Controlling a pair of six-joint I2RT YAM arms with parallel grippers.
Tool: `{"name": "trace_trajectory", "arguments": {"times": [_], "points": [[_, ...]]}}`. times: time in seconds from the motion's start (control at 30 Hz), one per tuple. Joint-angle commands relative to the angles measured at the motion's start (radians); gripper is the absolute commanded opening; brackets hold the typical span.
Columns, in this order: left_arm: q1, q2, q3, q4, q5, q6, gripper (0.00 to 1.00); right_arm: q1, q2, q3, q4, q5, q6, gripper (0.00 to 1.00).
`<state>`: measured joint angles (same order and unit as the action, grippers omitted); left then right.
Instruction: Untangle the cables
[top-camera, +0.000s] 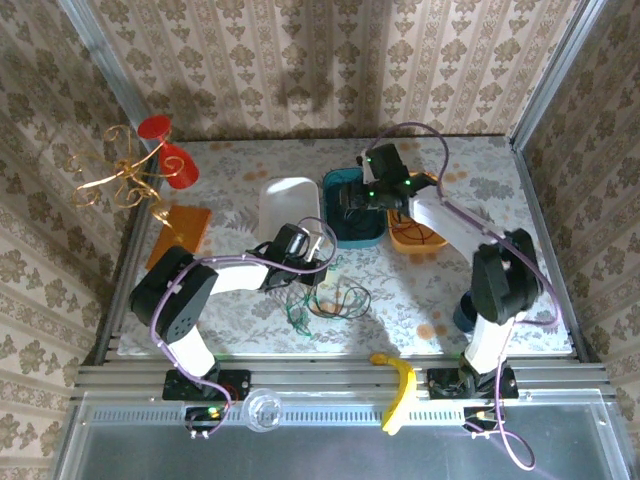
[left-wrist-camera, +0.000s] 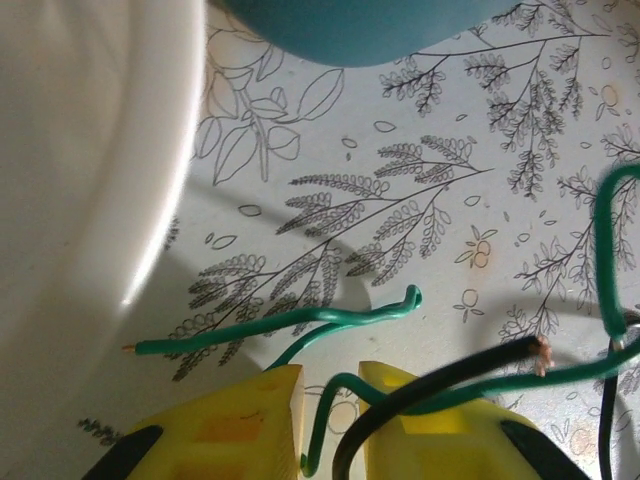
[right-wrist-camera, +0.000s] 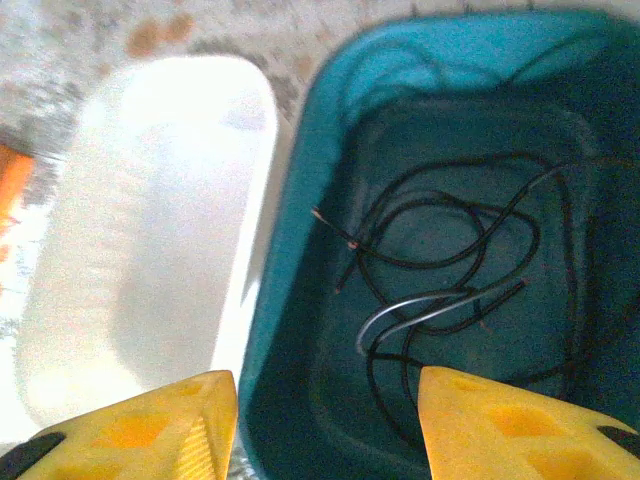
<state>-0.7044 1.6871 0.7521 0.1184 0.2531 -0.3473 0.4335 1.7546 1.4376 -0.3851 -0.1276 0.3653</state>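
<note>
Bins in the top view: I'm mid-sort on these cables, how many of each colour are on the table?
white bin: 1
teal bin: 1
orange bin: 1
Total: 3

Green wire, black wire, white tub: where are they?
green wire (left-wrist-camera: 230, 333), left wrist view, its straight stretch
black wire (left-wrist-camera: 460, 373), left wrist view, near its bare tip
white tub (right-wrist-camera: 150, 230), right wrist view, bare floor
</note>
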Motion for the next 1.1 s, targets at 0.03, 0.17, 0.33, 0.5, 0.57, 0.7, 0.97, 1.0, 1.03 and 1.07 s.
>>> {"name": "trace_trajectory", "arguments": {"times": [0.03, 0.17, 0.33, 0.5, 0.57, 0.7, 0.97, 1.0, 1.03, 1.07], "points": [[0.017, -0.024, -0.022, -0.069, -0.041, -0.003, 0.23, 0.018, -0.166, -0.119, -0.008, -0.004, -0.045, 0.52], [0.027, -0.029, -0.026, -0.06, -0.028, -0.007, 0.23, 0.073, -0.282, -0.276, -0.087, -0.087, -0.076, 0.51], [0.03, -0.027, -0.031, -0.052, -0.017, -0.009, 0.23, 0.195, -0.321, -0.437, -0.176, -0.094, -0.103, 0.5], [0.031, -0.024, -0.031, -0.051, -0.017, -0.012, 0.23, 0.263, -0.26, -0.488, -0.224, 0.042, -0.075, 0.49], [0.031, -0.026, -0.034, -0.051, -0.019, -0.013, 0.23, 0.269, -0.238, -0.503, -0.227, 0.093, -0.063, 0.49], [0.031, -0.029, -0.036, -0.049, -0.021, -0.015, 0.23, 0.268, -0.198, -0.533, -0.191, 0.118, -0.039, 0.49], [0.031, -0.03, -0.034, -0.054, -0.015, -0.012, 0.24, 0.27, -0.102, -0.537, -0.138, 0.178, -0.008, 0.47], [0.03, -0.03, -0.034, -0.056, -0.015, -0.011, 0.24, 0.272, -0.095, -0.537, -0.129, 0.185, -0.004, 0.46], [0.029, -0.03, -0.034, -0.056, -0.015, -0.01, 0.24, 0.275, -0.086, -0.536, -0.132, 0.202, 0.001, 0.46], [0.029, -0.03, -0.035, -0.056, -0.015, -0.009, 0.24, 0.283, -0.076, -0.533, -0.14, 0.223, 0.005, 0.45]]}}
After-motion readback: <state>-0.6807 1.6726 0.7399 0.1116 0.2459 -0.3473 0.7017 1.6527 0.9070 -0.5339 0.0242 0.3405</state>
